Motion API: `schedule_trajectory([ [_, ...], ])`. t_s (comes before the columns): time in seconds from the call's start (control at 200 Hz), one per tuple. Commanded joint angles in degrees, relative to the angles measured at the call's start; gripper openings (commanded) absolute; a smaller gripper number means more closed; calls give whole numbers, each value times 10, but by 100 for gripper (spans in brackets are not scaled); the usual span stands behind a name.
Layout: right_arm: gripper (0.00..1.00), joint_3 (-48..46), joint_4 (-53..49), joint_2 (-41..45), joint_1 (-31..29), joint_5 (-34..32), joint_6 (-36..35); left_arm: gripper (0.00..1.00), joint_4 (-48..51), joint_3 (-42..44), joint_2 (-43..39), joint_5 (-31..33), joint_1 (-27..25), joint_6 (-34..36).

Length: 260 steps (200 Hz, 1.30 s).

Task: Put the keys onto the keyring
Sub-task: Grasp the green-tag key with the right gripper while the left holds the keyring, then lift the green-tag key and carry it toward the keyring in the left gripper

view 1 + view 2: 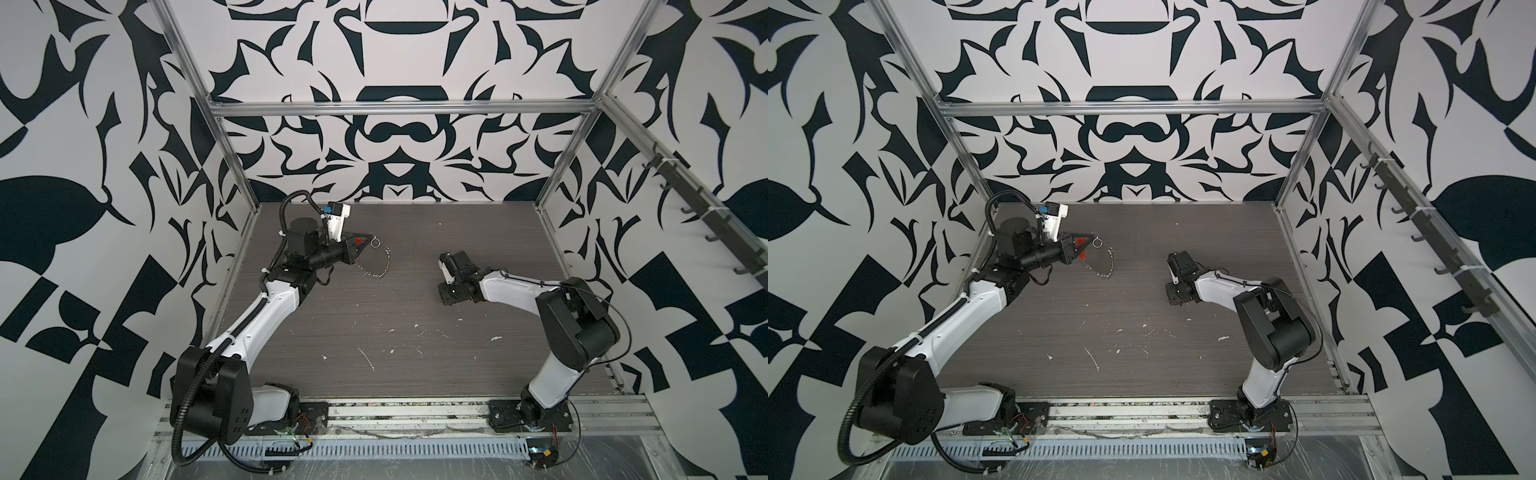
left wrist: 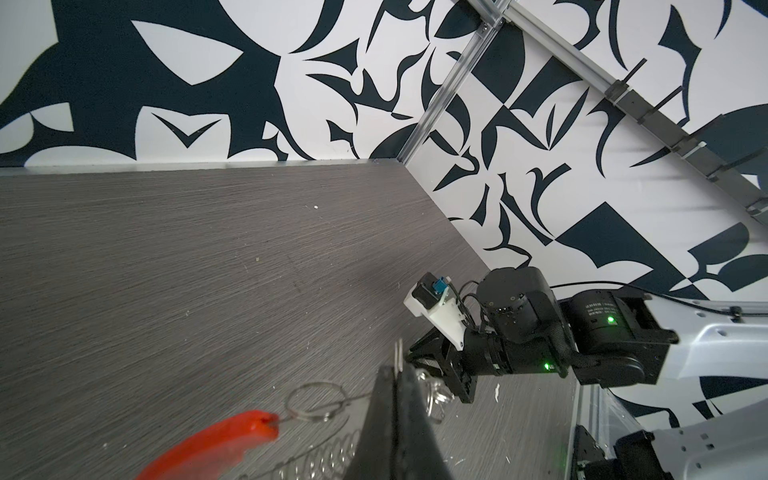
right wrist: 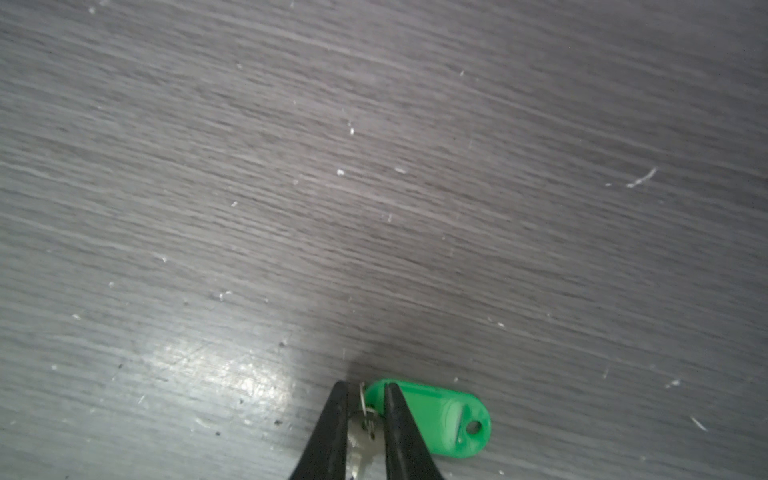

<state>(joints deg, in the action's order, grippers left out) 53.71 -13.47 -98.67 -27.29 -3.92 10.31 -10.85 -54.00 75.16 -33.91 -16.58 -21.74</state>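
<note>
Right wrist view: the keys [image 3: 432,419] lie flat on the table [image 3: 374,166]. The green tag's long axis runs crosswise to the right gripper [image 3: 363,388]. Ring end and a silver metal piece sit between the fingers; the holed end points away to one side. Jaws stand a narrow gap apart, straddling the ring; pinching or not, cannot tell.

Both top views: tag hidden under that gripper. Right arm [image 1: 511,291] has a bent elbow and its wrist aimed down, at 3 o'clock from the keyring [image 1: 382,266]. Left arm [image 1: 266,303] reaches toward 1 o'clock. Left gripper [image 1: 369,244] points to 3 o'clock, clamped tight on the keyring's wire beside the red-orange segment [image 1: 358,240]. Silver rings trail toward 6 o'clock.
</note>
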Motion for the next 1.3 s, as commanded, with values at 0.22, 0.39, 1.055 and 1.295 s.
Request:
schedule_trajectory([
  [0.22,30,-6,-11,39,-8,-15,-7,0,-4,-21,-17,-12,-1,7],
  [0.39,27,-8,-13,41,-8,-16,-7,0,-3,-23,-17,-13,-1,9],
  [1.055,19,-1,-20,21,-10,-12,-4,0,4,-26,-17,-15,-2,15],
  [1.295,18,4,-16,14,-10,-11,-4,0,7,-27,-17,-14,-2,16],
])
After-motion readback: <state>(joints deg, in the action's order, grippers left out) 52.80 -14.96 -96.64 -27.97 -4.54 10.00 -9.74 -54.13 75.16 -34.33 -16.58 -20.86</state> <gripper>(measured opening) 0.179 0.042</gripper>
